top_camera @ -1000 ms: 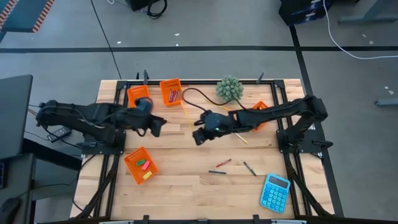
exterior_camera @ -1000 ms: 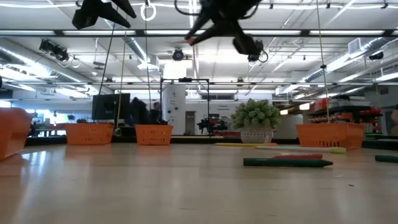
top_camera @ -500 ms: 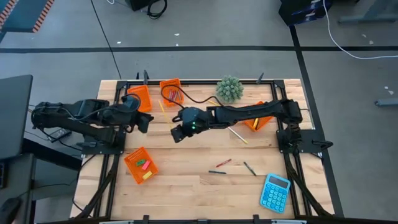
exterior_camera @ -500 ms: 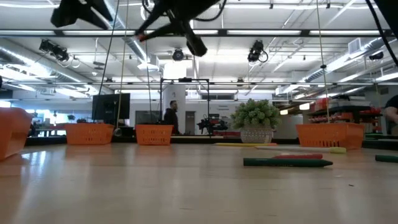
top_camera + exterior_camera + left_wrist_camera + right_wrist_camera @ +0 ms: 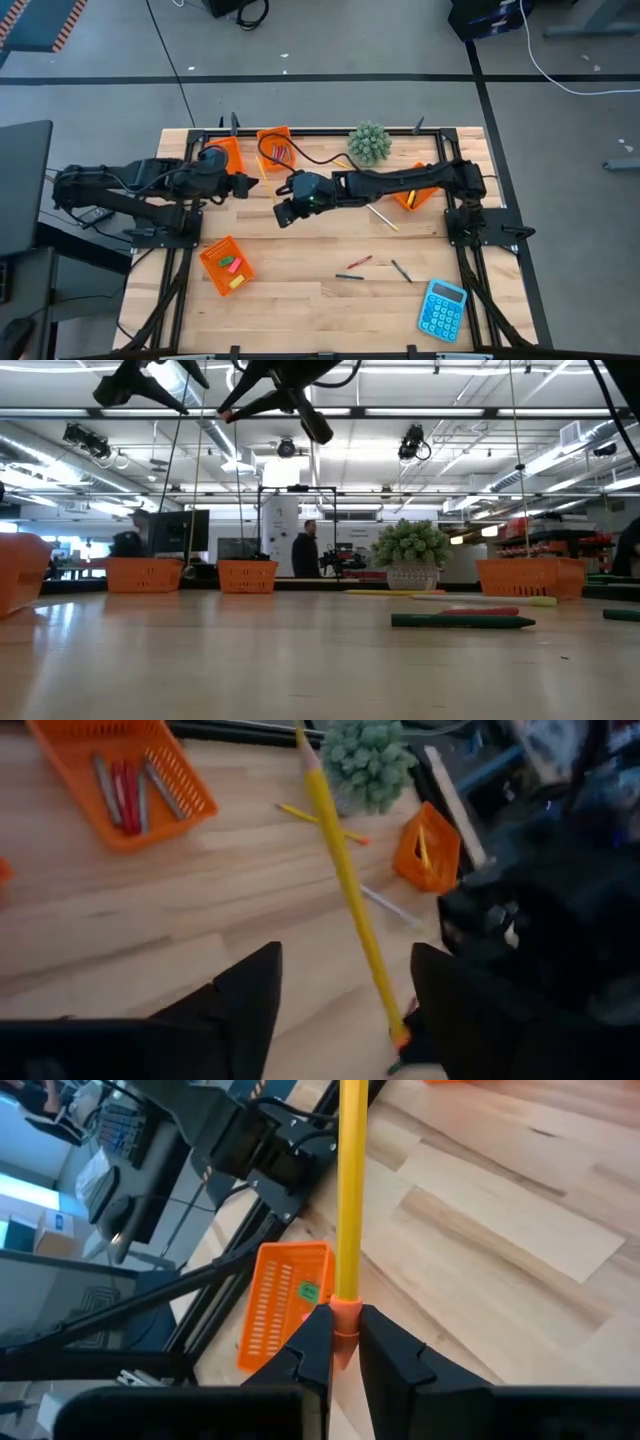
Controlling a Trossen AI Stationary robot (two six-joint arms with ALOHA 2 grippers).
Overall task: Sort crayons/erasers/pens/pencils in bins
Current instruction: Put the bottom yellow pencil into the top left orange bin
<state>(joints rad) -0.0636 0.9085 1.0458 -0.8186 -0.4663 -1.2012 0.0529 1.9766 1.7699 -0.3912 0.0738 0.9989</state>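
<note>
My right gripper (image 5: 283,211) hangs over the table's middle left, shut on a long yellow pencil (image 5: 351,1190) with an orange end. The pencil (image 5: 345,885) runs out toward the far left. My left gripper (image 5: 246,187) is open close by; in its wrist view one finger stands on each side of the pencil, touching nothing. Four orange bins stand on the table: one (image 5: 277,147) with crayons, one (image 5: 224,155) beside it, one (image 5: 222,266) with erasers, one (image 5: 414,188) with a pencil. My right gripper pinches the pencil's orange end (image 5: 345,1316) between its two fingertips. The fingers come from the table's right, slanting down. The pencil sticks straight out ahead of them, lifted clear of the table.
On the near right of the table lie a red crayon (image 5: 360,261), a dark pen (image 5: 349,276), a green stick (image 5: 401,270) and a pale pencil (image 5: 383,217). A blue calculator (image 5: 442,309) sits at the near right corner, a green plant (image 5: 370,143) at the far edge.
My right gripper has carried the pencil toward the table's left, up to my left gripper, and then kept still. My left gripper has drawn back a little toward the far left edge.
</note>
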